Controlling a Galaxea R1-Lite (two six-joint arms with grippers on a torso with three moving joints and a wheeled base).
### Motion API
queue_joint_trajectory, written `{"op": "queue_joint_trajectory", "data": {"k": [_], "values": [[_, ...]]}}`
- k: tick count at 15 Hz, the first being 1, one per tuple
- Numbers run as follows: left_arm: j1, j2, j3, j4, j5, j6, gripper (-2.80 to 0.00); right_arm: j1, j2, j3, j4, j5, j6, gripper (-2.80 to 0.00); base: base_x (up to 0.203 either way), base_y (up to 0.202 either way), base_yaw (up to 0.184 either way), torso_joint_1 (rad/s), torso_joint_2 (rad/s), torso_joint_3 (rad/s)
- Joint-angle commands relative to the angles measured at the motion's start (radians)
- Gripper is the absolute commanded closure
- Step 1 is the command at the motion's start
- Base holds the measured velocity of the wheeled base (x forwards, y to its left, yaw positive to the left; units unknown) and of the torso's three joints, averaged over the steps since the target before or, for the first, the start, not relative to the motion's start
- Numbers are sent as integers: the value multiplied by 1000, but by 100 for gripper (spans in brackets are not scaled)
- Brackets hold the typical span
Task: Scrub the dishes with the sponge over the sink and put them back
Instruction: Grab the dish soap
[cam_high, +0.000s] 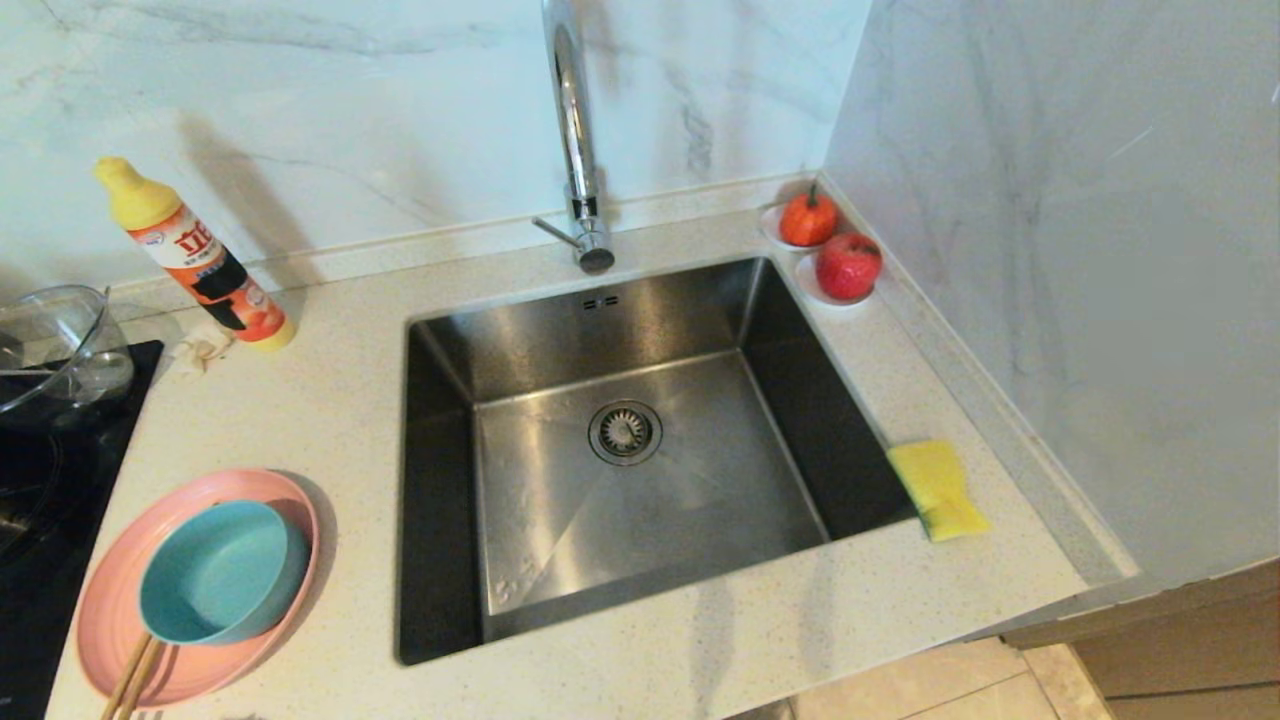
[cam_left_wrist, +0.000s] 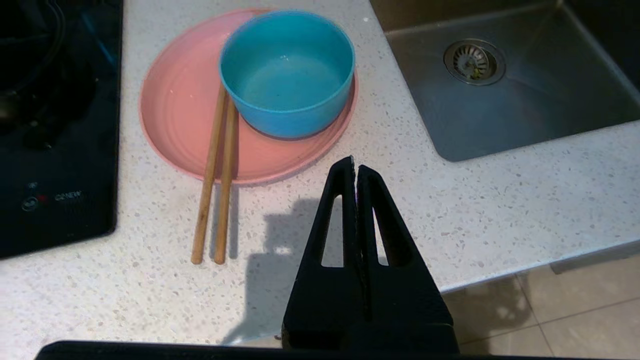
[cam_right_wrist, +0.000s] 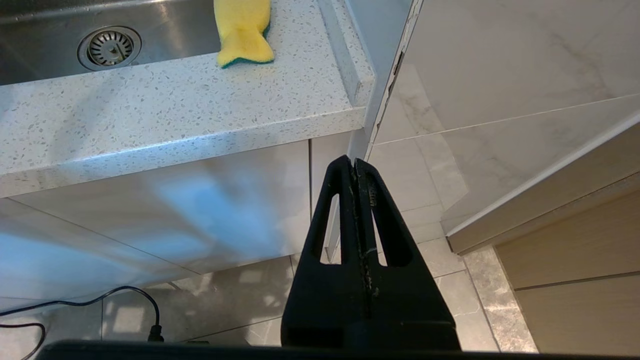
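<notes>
I am seeing neither arm from the head camera; both are hanging back at the near edge of the table. The left gripper (cam_left_wrist: 356, 167) is pointing out over the front strip of the table, its two black fingers pressed together and holding nothing. The right gripper (cam_right_wrist: 354, 162) is sitting lower, off the table's front edge, aiming at the cabinet face and tiled floor, with its fingers also pressed together and empty.

I am looking at a pale speckled table (cam_high: 330, 400) set into a corner of white marble walls. The sink (cam_high: 620, 560) is lying in the middle of it, with its drain strainer (cam_high: 625, 432) at the centre and the chrome tap (cam_high: 575, 130) rising behind. A black cooktop (cam_high: 40, 500) is running along the left edge, with a clear glass bowl (cam_high: 55, 345) on it. A detergent bottle (cam_high: 195, 255) is standing near the back wall, and two red fruits (cam_high: 830, 245) are sitting on small dishes in the far right corner.

The pink plate (cam_left_wrist: 185, 105) is resting on the table left of the sink, just ahead of the left gripper and apart from it. The teal bowl (cam_left_wrist: 287, 72) is standing on that plate, toward the sink side. A pair of chopsticks (cam_left_wrist: 217, 175) is lying with one end on the plate beside the bowl and the other on the table. The sponge (cam_high: 938, 488) is lying on the table just beside the sink's right rim, yellow face up, beyond the right gripper and well apart from it.
</notes>
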Motion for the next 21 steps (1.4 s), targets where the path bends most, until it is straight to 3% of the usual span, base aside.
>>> {"op": "queue_joint_trajectory", "data": {"k": [1,4,9,13,15,18,21], "values": [[0,4,-134,5,7,4,0,0,0,0,0,0,0,0,0,0,0,0,0,0],[0,109,-398,53,39,5,0,0,0,0,0,0,0,0,0,0,0,0,0,0],[17,636,-672,54,98,-42,0,0,0,0,0,0,0,0,0,0,0,0,0,0],[31,1059,-815,-62,117,-87,0,0,0,0,0,0,0,0,0,0,0,0,0,0],[35,1230,-853,-176,144,-101,0,0,0,0,0,0,0,0,0,0,0,0,0,0],[37,1425,-890,-343,229,-125,0,0,0,0,0,0,0,0,0,0,0,0,0,0],[39,1547,-977,-390,285,-172,0,0,0,0,0,0,0,0,0,0,0,0,0,0]]}}
